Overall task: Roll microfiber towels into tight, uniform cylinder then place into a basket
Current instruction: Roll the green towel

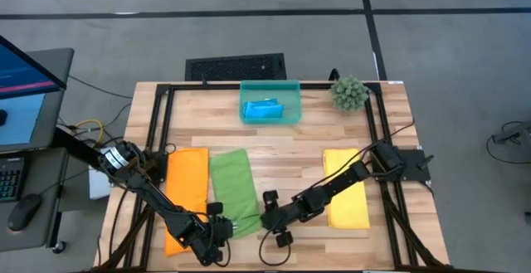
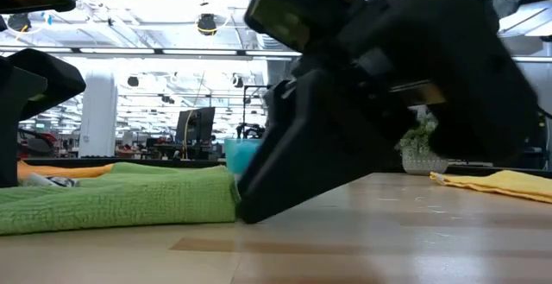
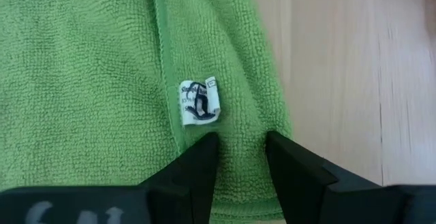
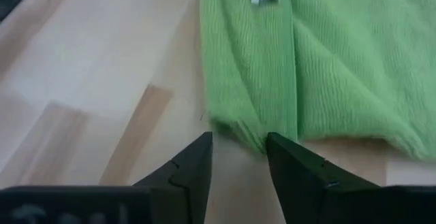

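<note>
The green towel (image 1: 231, 192) lies on the table (image 1: 282, 144) with its front end folded over on itself, its long axis running from the front edge toward the back edge, so its short end — the one a roll would most likely start from — faces the front edge where both grippers meet; the left gripper (image 1: 217, 223) sits at that end's left part, the right gripper (image 1: 267, 213) just beside its right corner, so both are about equally near and each has the towel lying ahead of its fingers, toward the back edge. In the left wrist view the left gripper's fingers (image 3: 199, 166) stand slightly apart over the hem beside the small white label (image 3: 199, 102), not visibly pinching it; in the right wrist view the right gripper's fingers (image 4: 196, 164) are likewise parted, a small fold of the corner (image 4: 248, 132) lying just ahead of the gap — nothing is gripped yet. The orange towel (image 1: 187, 192) lies parallel along the left edge, the yellow towel (image 1: 347, 188) parallel toward the right edge; the blue towel (image 1: 264, 109) already rests in the basket (image 1: 270, 87) at the back edge, beside the plant ball (image 1: 349, 93).
</note>
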Action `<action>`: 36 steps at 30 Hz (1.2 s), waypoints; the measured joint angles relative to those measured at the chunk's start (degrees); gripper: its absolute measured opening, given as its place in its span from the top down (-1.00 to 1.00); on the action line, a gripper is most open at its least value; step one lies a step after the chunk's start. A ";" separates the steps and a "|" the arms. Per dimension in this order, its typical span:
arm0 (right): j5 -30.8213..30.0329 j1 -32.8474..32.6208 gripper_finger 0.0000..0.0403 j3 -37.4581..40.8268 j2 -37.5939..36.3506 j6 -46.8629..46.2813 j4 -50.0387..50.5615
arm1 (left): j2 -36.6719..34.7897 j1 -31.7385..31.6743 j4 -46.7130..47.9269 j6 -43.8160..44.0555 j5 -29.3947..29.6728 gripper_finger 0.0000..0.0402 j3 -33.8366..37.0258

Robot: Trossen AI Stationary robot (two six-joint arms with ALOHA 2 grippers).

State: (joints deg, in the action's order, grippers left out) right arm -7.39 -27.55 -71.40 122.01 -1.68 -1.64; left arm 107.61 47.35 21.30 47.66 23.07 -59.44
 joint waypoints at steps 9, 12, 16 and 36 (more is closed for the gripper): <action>0.10 -0.26 0.26 0.25 -5.44 0.04 2.36 | -0.09 0.12 0.28 0.23 0.05 0.37 0.00; 0.15 -0.77 0.27 0.22 -5.50 0.21 -2.44 | -0.09 0.11 0.28 0.22 0.07 0.37 -0.02; 2.31 -1.61 0.27 0.14 -5.48 1.89 -4.32 | -0.09 0.11 0.26 0.22 0.09 0.37 -0.02; 3.03 -0.91 -0.15 0.28 -1.26 10.71 -10.74 | -0.11 -0.63 -0.18 0.04 1.18 0.37 -0.02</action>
State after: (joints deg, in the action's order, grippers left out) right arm -4.36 -28.46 -71.11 120.75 9.03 -12.38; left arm 107.50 46.72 21.12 47.70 24.25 -59.46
